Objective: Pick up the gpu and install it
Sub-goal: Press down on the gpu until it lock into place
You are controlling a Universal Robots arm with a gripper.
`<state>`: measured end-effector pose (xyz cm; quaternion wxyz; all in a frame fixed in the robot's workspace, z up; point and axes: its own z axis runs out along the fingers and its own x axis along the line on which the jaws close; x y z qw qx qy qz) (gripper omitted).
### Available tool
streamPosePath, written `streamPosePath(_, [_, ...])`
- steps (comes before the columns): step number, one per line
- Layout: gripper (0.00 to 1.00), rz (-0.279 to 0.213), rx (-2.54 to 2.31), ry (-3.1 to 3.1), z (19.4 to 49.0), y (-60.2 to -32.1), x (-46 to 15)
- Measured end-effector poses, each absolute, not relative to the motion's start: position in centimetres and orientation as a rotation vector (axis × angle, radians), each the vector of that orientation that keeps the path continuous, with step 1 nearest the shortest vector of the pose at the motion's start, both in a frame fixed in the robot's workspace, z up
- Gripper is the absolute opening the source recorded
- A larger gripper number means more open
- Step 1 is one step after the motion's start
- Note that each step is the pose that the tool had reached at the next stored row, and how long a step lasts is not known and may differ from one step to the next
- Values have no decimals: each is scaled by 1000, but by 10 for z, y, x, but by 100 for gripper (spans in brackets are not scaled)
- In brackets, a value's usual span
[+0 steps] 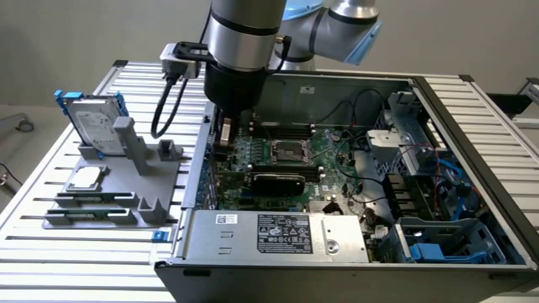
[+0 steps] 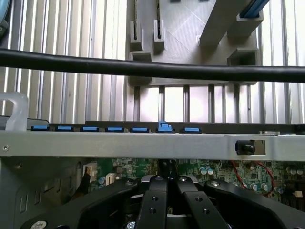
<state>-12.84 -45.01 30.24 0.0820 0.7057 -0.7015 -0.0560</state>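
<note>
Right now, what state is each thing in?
gripper: shut, down inside the case at the motherboard's edge
gpu: seated on the motherboard, black shroud up
computer case: side open
hard drive: upright in the grey holder

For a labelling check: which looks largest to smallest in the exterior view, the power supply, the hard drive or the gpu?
1. power supply
2. hard drive
3. gpu, partly hidden, so unsure.
</note>
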Motion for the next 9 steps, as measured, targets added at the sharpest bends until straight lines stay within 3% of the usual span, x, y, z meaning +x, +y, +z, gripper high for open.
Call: streamPosePath(9, [11,-166,2116,-2087,303,-450,-103])
